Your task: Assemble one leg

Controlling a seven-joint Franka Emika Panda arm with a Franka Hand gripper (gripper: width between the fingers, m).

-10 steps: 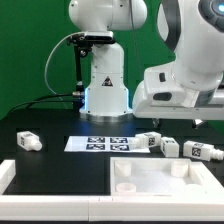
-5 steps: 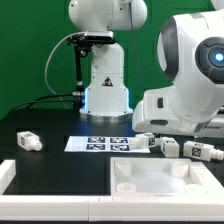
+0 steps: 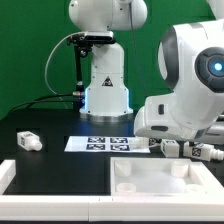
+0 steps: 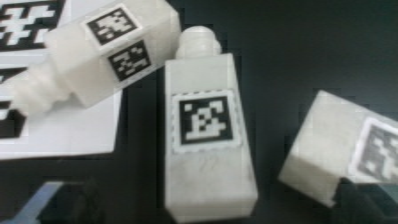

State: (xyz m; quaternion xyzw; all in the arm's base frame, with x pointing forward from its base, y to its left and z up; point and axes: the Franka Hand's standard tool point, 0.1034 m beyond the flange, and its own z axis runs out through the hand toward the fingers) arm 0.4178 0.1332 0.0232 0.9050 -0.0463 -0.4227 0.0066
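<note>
The Panda arm [image 3: 105,70] rises from its base behind the marker board [image 3: 100,144] and arches over to the exterior view's right of that board, wrist [image 3: 195,75] tilted downward. Its end effector [image 3: 170,135] hangs low past the board's end on that side. The fingers are hidden, so their spread cannot be told.

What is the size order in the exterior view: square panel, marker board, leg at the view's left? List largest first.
Square panel
marker board
leg
The panel is nearer the camera, but clearly largest.
</note>
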